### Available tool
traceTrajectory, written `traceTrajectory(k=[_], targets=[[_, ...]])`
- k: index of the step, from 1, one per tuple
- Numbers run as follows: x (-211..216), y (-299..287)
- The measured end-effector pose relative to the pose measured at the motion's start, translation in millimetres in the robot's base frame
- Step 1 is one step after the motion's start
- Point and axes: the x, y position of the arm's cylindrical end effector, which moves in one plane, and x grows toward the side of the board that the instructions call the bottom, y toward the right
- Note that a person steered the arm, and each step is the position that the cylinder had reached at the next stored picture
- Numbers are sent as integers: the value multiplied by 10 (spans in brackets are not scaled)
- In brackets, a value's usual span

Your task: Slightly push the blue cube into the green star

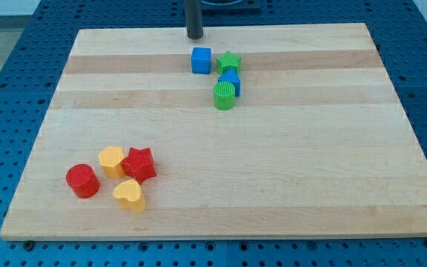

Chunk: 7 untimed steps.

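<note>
Though the blue cube (pixel 201 60) near the wooden board's (pixel 288 185) top edge sits just beside the green star (pixel 229 62), my jawless tip (pixel 195 36) is just beyond it, push seemingly undone.

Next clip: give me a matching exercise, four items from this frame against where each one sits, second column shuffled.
Items:
1. blue cube
2. green star
3. my tip
4. red cylinder

Places:
A. the board's far edge at the view's top, just above the blue cube
B. the view's bottom left
C. just right of the blue cube
D. just left of the green star

Pairs: 1-D, 2-C, 3-A, 4-B
</note>
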Motion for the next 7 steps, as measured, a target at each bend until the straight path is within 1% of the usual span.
traceTrajectory(k=[2, 3, 4, 5, 7], targets=[[182, -38], [382, -38], [721, -38], [960, -24], [1227, 45]])
